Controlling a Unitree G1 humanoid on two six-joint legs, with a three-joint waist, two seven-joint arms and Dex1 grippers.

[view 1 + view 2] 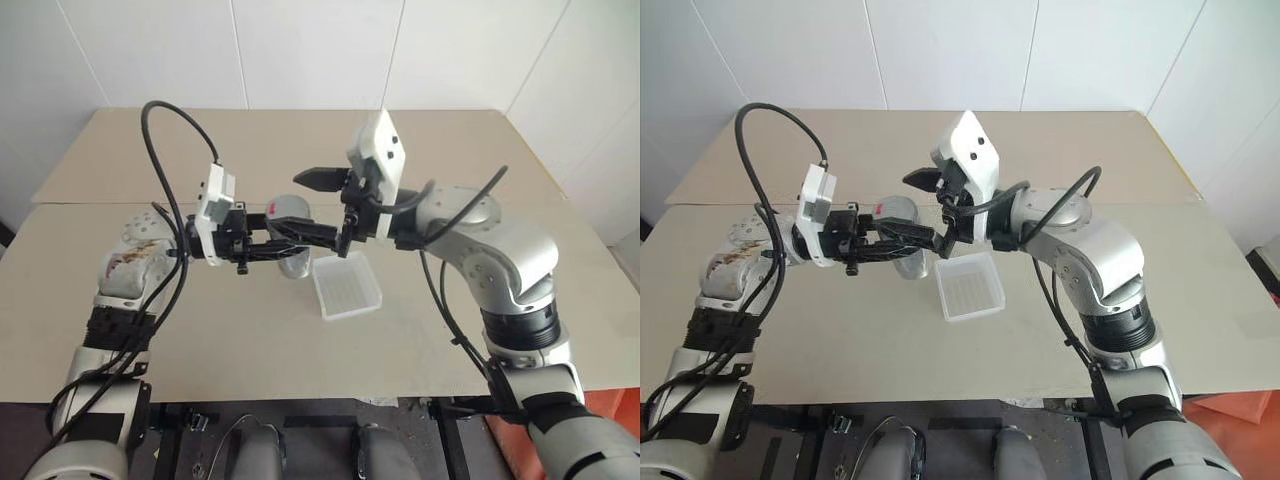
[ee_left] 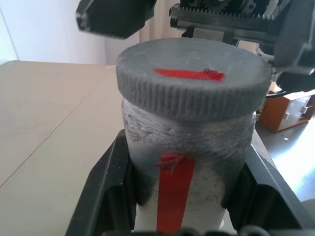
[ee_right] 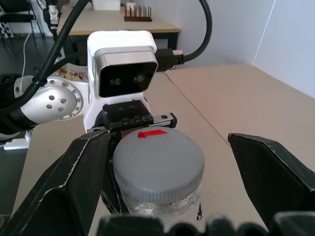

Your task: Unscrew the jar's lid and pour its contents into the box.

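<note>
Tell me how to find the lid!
Look above the tan table, where the two arms meet. The left end effector holds a small jar upright. The lid is its round grey ridged cap with a red stripe, facing up near the open right end effector.

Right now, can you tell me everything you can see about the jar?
The jar is a small, cloudy grey plastic cylinder with a red strip down its side. Its round, ribbed grey lid, marked with a red stripe, is on. The left gripper is shut on the jar's body, holding it upright above the table, lid up near the right gripper, whose open fingers flank the lid without clearly touching. The white box sits just below. Contents can't be seen.
</note>
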